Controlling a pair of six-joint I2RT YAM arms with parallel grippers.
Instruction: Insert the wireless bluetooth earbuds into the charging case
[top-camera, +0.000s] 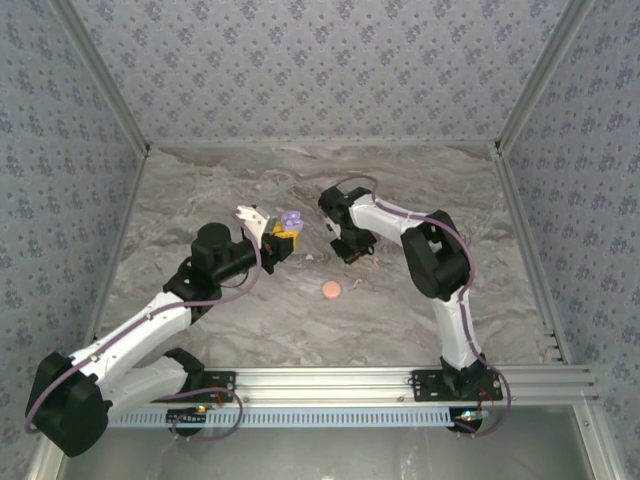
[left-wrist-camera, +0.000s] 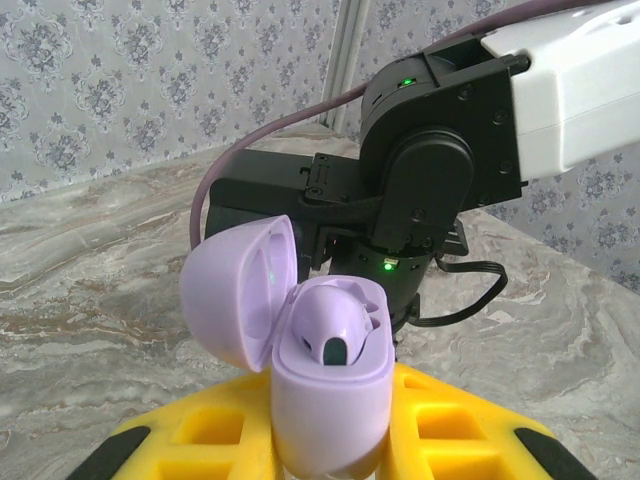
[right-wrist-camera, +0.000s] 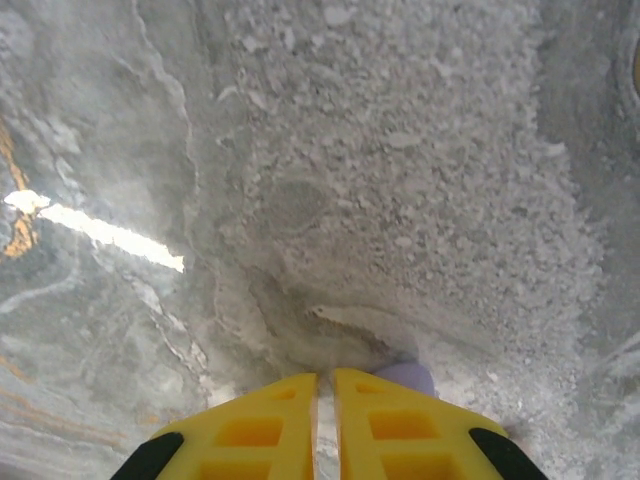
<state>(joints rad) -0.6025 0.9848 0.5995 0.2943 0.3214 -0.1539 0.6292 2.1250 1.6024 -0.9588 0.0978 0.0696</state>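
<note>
My left gripper (left-wrist-camera: 330, 388) is shut on the lavender charging case (left-wrist-camera: 325, 400), holding it upright above the table. The case's lid (left-wrist-camera: 235, 295) hangs open to the left, and one lavender earbud (left-wrist-camera: 335, 318) sits in the case's well. From above, the case (top-camera: 291, 219) sticks out of the left gripper (top-camera: 283, 240) at mid-table. My right gripper (top-camera: 352, 254) points down at the table just right of it. Its yellow fingers (right-wrist-camera: 270, 420) are shut with a thin gap, low over the marble. A lavender earbud (right-wrist-camera: 408, 377) lies at the outer side of the right fingertip, not between the fingers.
A pinkish-orange round disc (top-camera: 330, 290) lies on the marble table (top-camera: 230, 190), nearer to me than both grippers. The right arm's black wrist (left-wrist-camera: 420, 190) stands close behind the case. Patterned walls (top-camera: 320, 60) enclose the table on three sides.
</note>
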